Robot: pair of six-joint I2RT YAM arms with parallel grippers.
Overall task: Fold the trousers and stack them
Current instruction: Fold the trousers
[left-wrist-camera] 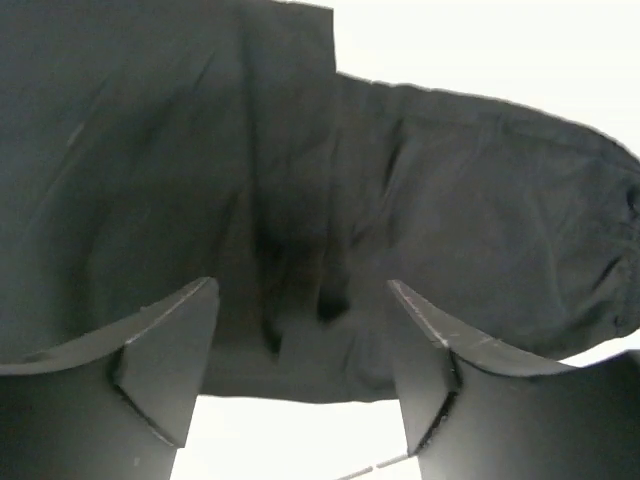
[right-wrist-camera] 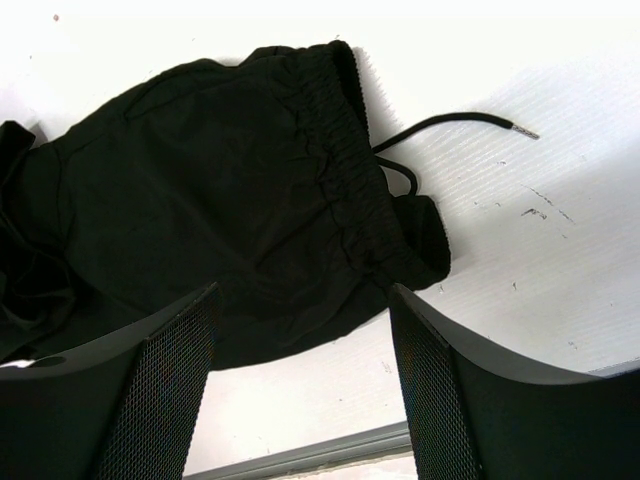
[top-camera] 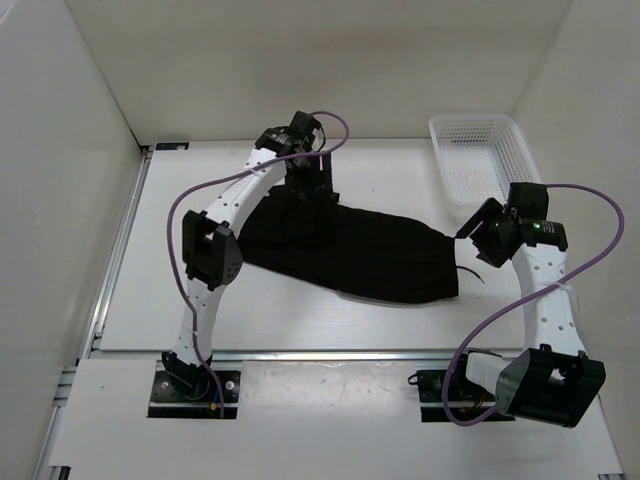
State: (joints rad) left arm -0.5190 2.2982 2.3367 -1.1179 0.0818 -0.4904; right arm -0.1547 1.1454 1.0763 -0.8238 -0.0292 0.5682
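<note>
I've got the trousers (top-camera: 370, 255) lying across the middle of the tabletop (top-camera: 300, 325), bunched at the left end. The elastic waistband (right-wrist-camera: 350, 160) is at the right end, with its drawstring (right-wrist-camera: 455, 121) trailing onto bare white surface. My left claw (left-wrist-camera: 300, 290) is open, fingers spread wide over the dark cloth near the far left of the garment. I can't tell if it touches. My right claw (right-wrist-camera: 305, 290) is open too, hanging just above the waistband corner. There's bare tabletop along the near edge, between the cloth and the arm bases, and more to the left. The white mesh basket (top-camera: 480, 150) sits in the far right corner, apart from the trousers. White walls close in left, back and right.
</note>
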